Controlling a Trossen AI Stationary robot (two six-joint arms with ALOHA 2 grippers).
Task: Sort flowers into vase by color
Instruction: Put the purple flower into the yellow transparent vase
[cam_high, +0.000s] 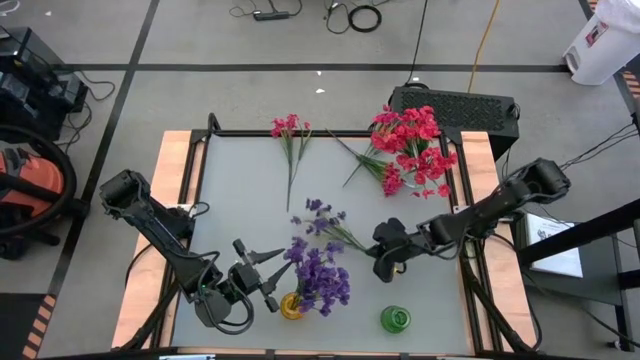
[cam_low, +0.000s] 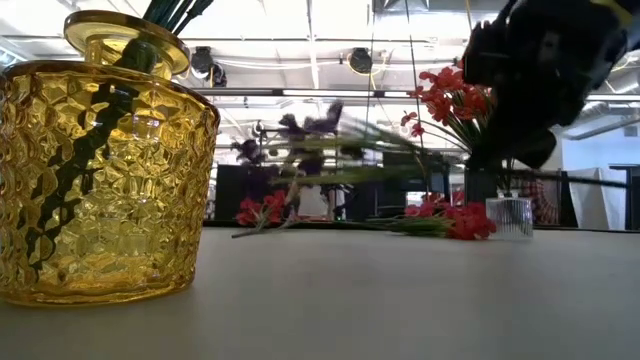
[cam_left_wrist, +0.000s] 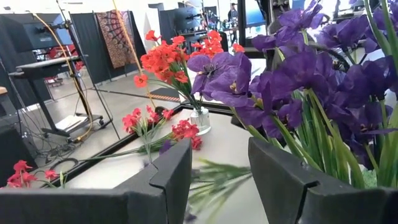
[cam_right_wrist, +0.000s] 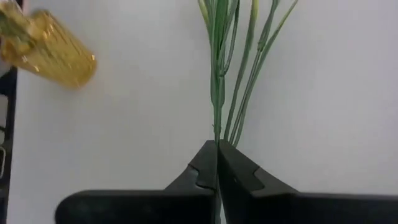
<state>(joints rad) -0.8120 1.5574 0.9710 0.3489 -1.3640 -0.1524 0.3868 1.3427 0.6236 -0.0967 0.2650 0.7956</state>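
Note:
A yellow glass vase (cam_high: 291, 306) near the table's near edge holds a bunch of purple flowers (cam_high: 322, 278). My left gripper (cam_high: 274, 272) is open just left of that bunch, whose blossoms (cam_left_wrist: 311, 74) stand close beside one of its fingers. My right gripper (cam_high: 384, 252) is shut on a loose purple sprig (cam_high: 325, 220) at mid-table. A clear vase (cam_left_wrist: 200, 119) at the far right holds red flowers (cam_high: 412, 135). More red sprigs (cam_high: 392, 180) lie beside it. A pink-red sprig (cam_high: 290, 135) lies flat near the far edge. A green vase (cam_high: 395, 319) stands empty at the near edge. My right gripper pinches the purple sprig's thin green stems (cam_right_wrist: 219, 134) partway along between its two shut fingers. The fingers lie along the stems, coming from the table's right side. In the low view the sprig (cam_low: 330, 150) shows roughly level above the table top, its blossoms pointing left.
A black frame (cam_high: 300, 133) rims the table. A black box (cam_high: 455, 105) sits beyond the far right corner, and a vacuum cleaner (cam_high: 30, 185) stands off the table's left. Bare table shows between the yellow vase and the green vase and along the left side.

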